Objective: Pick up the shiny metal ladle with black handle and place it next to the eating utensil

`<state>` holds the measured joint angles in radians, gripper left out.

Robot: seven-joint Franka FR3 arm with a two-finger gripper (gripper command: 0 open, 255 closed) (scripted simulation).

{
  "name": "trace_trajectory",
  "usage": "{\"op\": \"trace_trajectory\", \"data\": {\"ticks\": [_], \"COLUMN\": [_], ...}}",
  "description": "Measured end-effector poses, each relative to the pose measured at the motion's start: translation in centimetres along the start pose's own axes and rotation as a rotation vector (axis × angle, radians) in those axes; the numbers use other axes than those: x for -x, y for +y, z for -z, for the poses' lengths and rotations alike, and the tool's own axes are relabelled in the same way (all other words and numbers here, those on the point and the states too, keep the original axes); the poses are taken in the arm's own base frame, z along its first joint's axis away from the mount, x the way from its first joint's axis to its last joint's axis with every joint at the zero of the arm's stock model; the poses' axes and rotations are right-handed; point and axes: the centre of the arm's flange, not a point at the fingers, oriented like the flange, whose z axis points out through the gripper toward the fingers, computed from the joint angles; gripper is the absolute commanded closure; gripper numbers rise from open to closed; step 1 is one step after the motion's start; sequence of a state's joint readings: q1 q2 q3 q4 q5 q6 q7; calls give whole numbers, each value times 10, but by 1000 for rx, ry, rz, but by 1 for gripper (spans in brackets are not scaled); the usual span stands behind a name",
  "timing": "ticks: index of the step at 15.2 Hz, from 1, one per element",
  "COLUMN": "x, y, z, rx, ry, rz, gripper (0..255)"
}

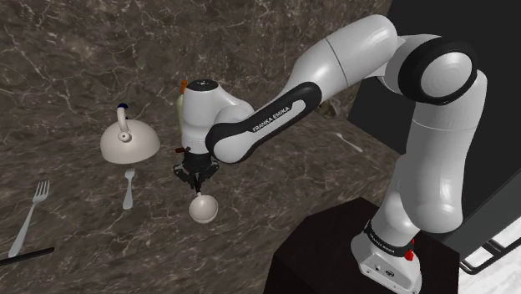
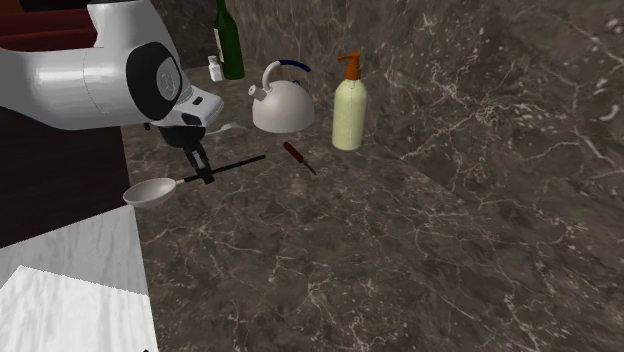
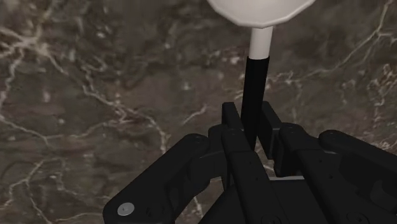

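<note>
the gripper (image 3: pixel 251 124) is clamped on the ladle (image 2: pixel 152 192), both black fingers pinching the black handle close to where it meets the pale neck and bowl. in the shoulder view the bowl hangs just below the fingers, low over the dark marble counter (image 1: pixel 75 50). i can't tell whether it's clear of the surface or brushing it. the small fork (image 1: pixel 128 187) lies near, toward that view's left, on the near side of the white kettle (image 1: pixel 129 140). a larger fork (image 1: pixel 29 219) lies well apart, further left.

now the danger. the grip sits right up at the bowl end, so most of the handle sticks out behind the fingers. in the second exterior view that tail points toward a red-handled screwdriver (image 2: pixel 298 155) and the kettle. on a swing toward the fork, the tail could sweep into the kettle or knock the soap bottle (image 2: pixel 347 110) beside it. a thin handle in a two-finger pinch may also pivot, so the bowl sags and the set-down goes crooked. come down too close and the bowl lands on the fork's tines rather than beside them. and with two forks on offer, choosing the far one means a longer carry and more chance of a slip.
</note>
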<state>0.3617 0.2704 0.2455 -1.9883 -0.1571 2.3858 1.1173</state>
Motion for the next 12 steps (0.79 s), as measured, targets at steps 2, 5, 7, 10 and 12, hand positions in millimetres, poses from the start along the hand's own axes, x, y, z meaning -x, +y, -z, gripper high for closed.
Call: {"op": "trace_trajectory", "data": {"ticks": [2, 5, 7, 10, 12], "x": [0, 0, 0, -2, -1], "y": [0, 0, 0, -2, 0], "z": [0, 0, 0, 29, 44], "rx": [0, 0, 0, -1, -1], "ry": [0, 0, 0, 1, 1], "rz": [0, 0, 0, 0, 0], "gripper": [0, 0, 0, 0, 0]}}
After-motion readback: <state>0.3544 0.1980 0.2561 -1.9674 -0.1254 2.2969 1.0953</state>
